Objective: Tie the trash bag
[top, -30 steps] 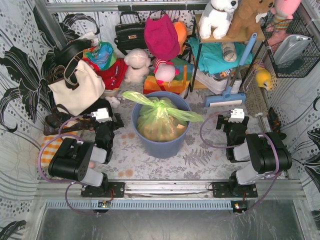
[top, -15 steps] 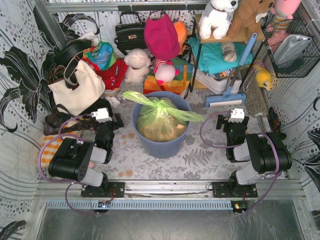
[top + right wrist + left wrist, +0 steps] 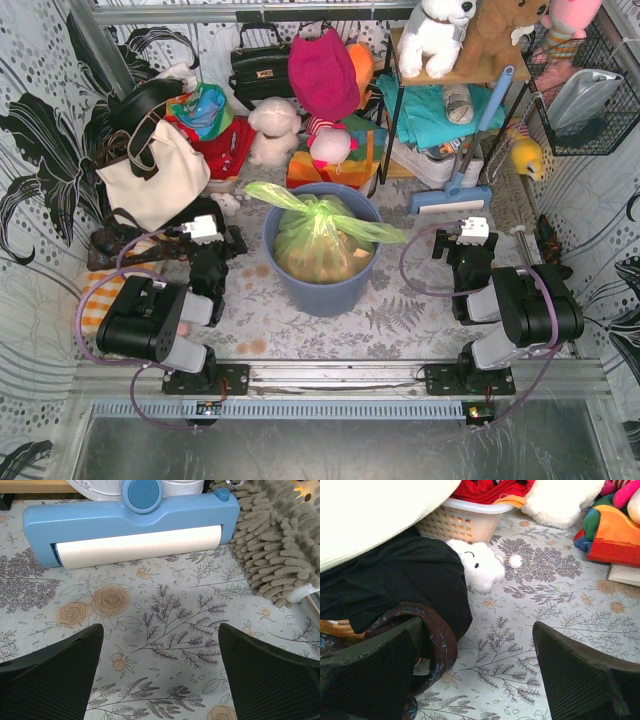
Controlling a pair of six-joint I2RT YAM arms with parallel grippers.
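1. Tabletop (image 3: pixel 400 310): flat, covered with a pale cloth printed with grey fern sprays and tan roses. Toys, bags and a shelf crowd its far edge.
2. Bin (image 3: pixel 320 290): round, smooth blue-grey plastic, upright at the centre between the two arms and touching neither.
3. Bag (image 3: pixel 320 240): thin translucent lime-green film seated inside the bin, with brownish-tan waste showing through. Its neck is bunched at the middle, and two crinkled tails splay out over the rim, one to the far left and one to the right.
4. Tote (image 3: pixel 155 175): cream fabric with dark straps, leaning at the far left behind the left arm.
5. Left arm (image 3: pixel 150 320) and right arm (image 3: pixel 520 305): black, folded low, flanking the bin, wrists pointing away from the bases.
6. Roller (image 3: pixel 135 525): blue plastic head with a white cylinder, lying crosswise ahead of the right hand.
7. Duster (image 3: pixel 270 540): tan chenille tufts, just right of the roller.
8. Cloth (image 3: pixel 395 585): black and limp, heaped ahead of the left hand, under the tote and in front of a cream lattice basket (image 3: pixel 460 522).
9. Plush (image 3: pixel 480 570): small, white and fluffy, resting against the cloth.
10. Left hand (image 3: pixel 476 645): ribbed black fingers spread wide, low over the tabletop, holding nothing.
11. Right hand (image 3: pixel 161 640): fingers likewise wide apart over bare cloth, holding nothing.
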